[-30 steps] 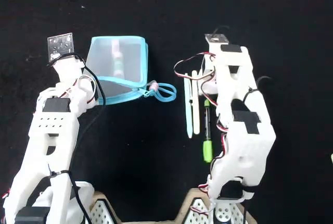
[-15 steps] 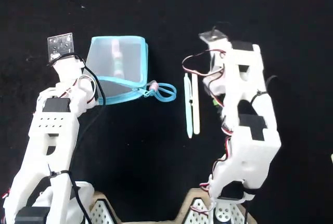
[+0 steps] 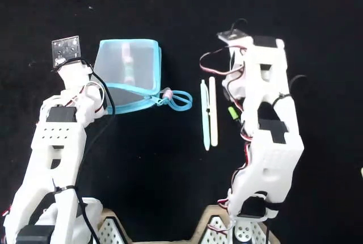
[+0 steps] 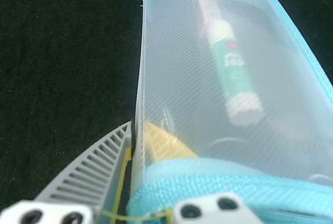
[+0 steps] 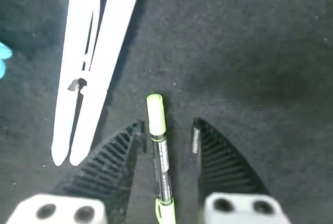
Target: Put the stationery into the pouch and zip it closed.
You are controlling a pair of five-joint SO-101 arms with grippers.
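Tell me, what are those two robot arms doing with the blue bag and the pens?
They are packing stationery into a see-through blue pouch. The left gripper is pinching the pouch's edge, and what looks like a glue stick is already inside. The right gripper is open, low over the black table, with a green marker lying between its fingers. Two pale pens lie side by side on the table next to it, waiting to go in.
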